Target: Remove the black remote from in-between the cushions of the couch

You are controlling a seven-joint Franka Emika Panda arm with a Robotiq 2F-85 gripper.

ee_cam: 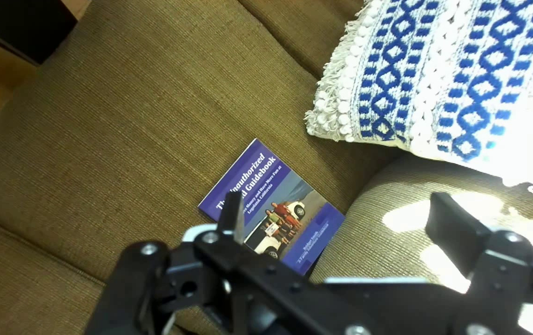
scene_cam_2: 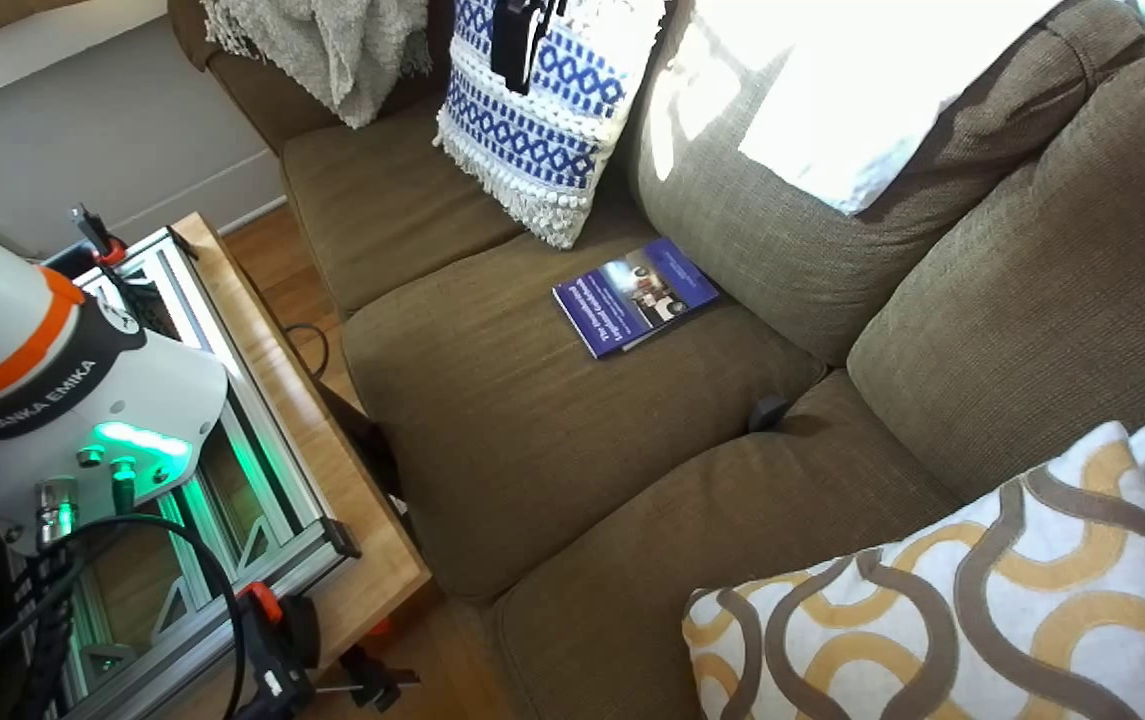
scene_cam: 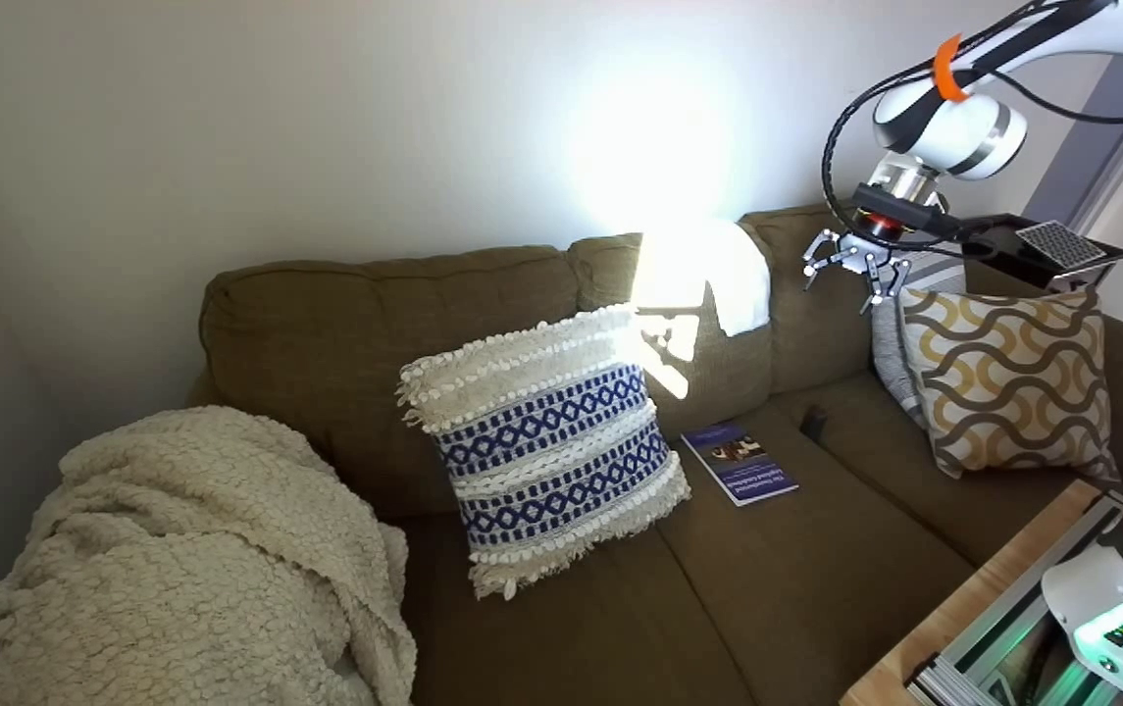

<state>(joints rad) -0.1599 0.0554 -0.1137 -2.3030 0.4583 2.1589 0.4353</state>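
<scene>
The black remote (scene_cam_2: 768, 412) is a small dark end sticking up from the seam between two olive-brown seat cushions (scene_cam_2: 492, 420) of the couch, close to the back cushions (scene_cam_2: 1042, 330). It also shows as a dark spot in an exterior view (scene_cam: 813, 424). The rest of it is hidden in the gap. My gripper (scene_cam: 838, 296) is open and empty, high above the couch (scene_cam: 384, 363), above the book's area. In the wrist view the gripper's fingers (ee_cam: 337, 200) stand wide apart over the book and a back cushion. The remote does not show in the wrist view.
A purple-blue guidebook (scene_cam_2: 635, 297) lies on the middle seat. A blue-and-white fringed pillow (scene_cam: 561, 451) leans beside it. A lattice-patterned pillow (scene_cam: 1012, 382) stands on the far side. A white cloth (scene_cam: 742, 284) hangs over the back. A wood-edged robot table (scene_cam_2: 372, 590) faces the couch.
</scene>
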